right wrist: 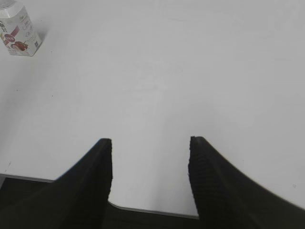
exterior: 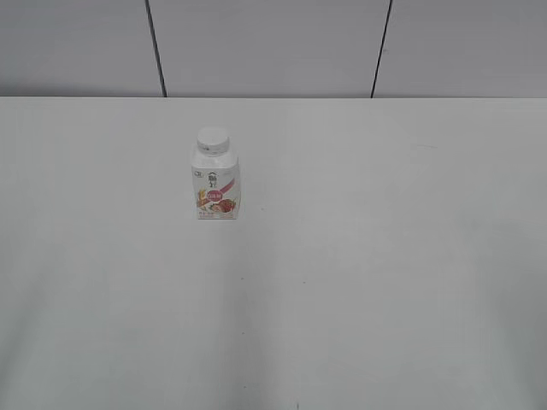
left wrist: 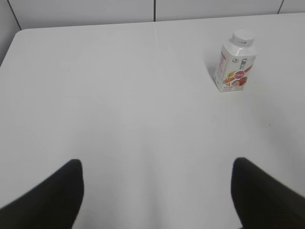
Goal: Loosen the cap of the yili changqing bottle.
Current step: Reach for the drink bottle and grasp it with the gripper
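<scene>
- The yili changqing bottle (exterior: 215, 186) stands upright on the white counter (exterior: 385, 273), left of centre and in the upper half of the exterior view, with bare surface on every side of it.
- Its cap (exterior: 213, 140) is white, round and seated squarely on the neck, with a ribbed rim.
- The label shows a pink-red band over pictures of red fruit and golden grain; there is a small dark logo higher up and tiny print lower down, but none of the writing is sharp enough to read.
- In the left wrist view the bottle (left wrist: 235, 67) sits in the upper right of the frame with its cap (left wrist: 243, 36) on; a short shadow falls to its left.
- The left gripper (left wrist: 157, 186) is spread wide, its two dark fingers (left wrist: 57, 198) at the lower corners of the frame, holding nothing and well apart from the bottle.
- In the right wrist view only the lower part of the bottle (right wrist: 18, 31) shows in the upper left corner, cut off by the frame edge.
- The right gripper (right wrist: 150, 143) is also spread, its ridged black fingers (right wrist: 209, 181) apart with nothing between them, above the near edge of the counter (right wrist: 200, 71).
- The counter's far edge meets a grey panelled wall (exterior: 273, 47) with two dark vertical seams.
</scene>
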Robot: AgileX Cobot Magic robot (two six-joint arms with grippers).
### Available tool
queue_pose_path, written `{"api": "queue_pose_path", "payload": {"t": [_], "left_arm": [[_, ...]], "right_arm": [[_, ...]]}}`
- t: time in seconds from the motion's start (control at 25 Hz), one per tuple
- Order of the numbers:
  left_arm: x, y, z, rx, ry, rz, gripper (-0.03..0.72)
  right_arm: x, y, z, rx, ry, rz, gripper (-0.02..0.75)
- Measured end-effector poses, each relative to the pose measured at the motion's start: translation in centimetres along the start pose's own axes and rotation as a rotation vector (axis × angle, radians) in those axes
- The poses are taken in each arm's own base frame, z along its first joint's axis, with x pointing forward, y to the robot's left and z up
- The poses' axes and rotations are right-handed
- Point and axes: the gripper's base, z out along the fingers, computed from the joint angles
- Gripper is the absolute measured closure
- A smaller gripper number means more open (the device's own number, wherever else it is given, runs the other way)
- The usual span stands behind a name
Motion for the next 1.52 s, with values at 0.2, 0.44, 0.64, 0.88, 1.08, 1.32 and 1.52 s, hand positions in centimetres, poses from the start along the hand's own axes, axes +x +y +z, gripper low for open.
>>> {"api": "queue_pose_path", "payload": {"t": [0.2,0.44,0.64,0.88,1.08,1.32,1.52], "left_arm": [[0.00,0.00,0.00,0.000,0.000,0.000,0.109],[0.00,0.00,0.00,0.000,0.000,0.000,0.109],[0.00,0.00,0.00,0.000,0.000,0.000,0.109],[0.00,0.00,0.00,0.000,0.000,0.000,0.109],[0.00,0.00,0.00,0.000,0.000,0.000,0.109],[0.00,0.00,0.00,0.000,0.000,0.000,0.109],[0.00,0.00,0.00,0.000,0.000,0.000,0.109]], "right_arm": [[0.00,0.00,0.00,0.000,0.000,0.000,0.321],[0.00,0.00,0.00,0.000,0.000,0.000,0.321],[0.00,0.00,0.00,0.000,0.000,0.000,0.321],[0.00,0.00,0.00,0.000,0.000,0.000,0.321],[0.00,0.00,0.00,0.000,0.000,0.000,0.321],[0.00,0.00,0.00,0.000,0.000,0.000,0.321],[0.00,0.00,0.00,0.000,0.000,0.000,0.321]]}}
